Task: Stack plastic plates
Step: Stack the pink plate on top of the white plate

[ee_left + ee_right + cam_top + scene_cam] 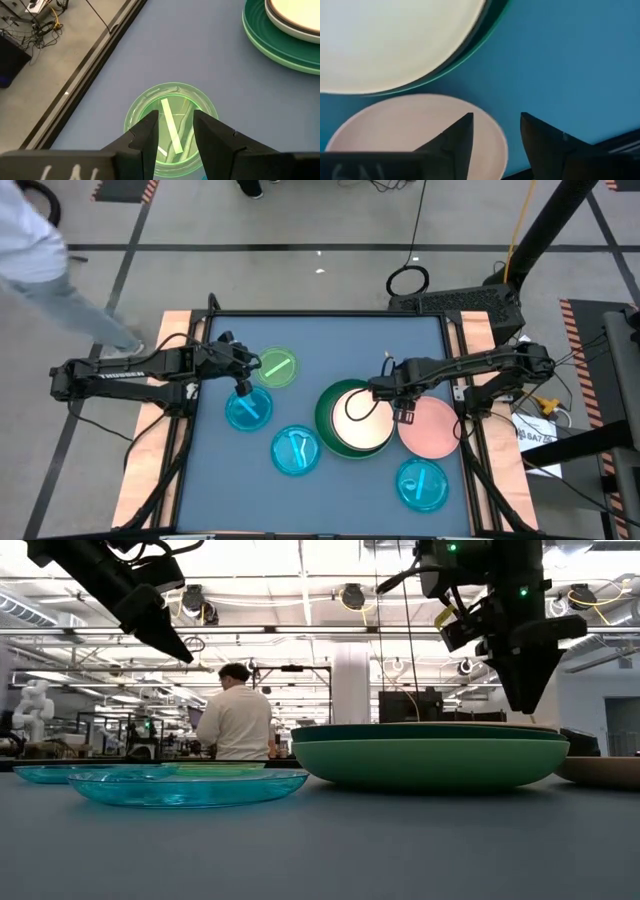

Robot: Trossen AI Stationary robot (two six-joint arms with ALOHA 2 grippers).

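Hovering open, right claw point(404, 416) overhangs pink plate's point(432, 430) far edge.

Plates we are seeing spread flat across the tabletop

A white plate point(361, 418) is lying inside stacked green plates point(328, 426) mid-table; a pink plate point(432, 430) is touching them toward the right edge; lime point(276, 368) and three cyan plates point(296, 451) are lying apart.

1. The left arm point(120, 373) carries white lettering along its dark upper link in the high view, lying toward 9 o'clock from the surface; it looks like a brand name but is too small to read with certainty.
2. A white label point(538, 433) at about 3 o'clock, off the surface's edge, bears dark characters that cannot be made out.
3. Pale marks on each wrist housing are blurred and unreadable.
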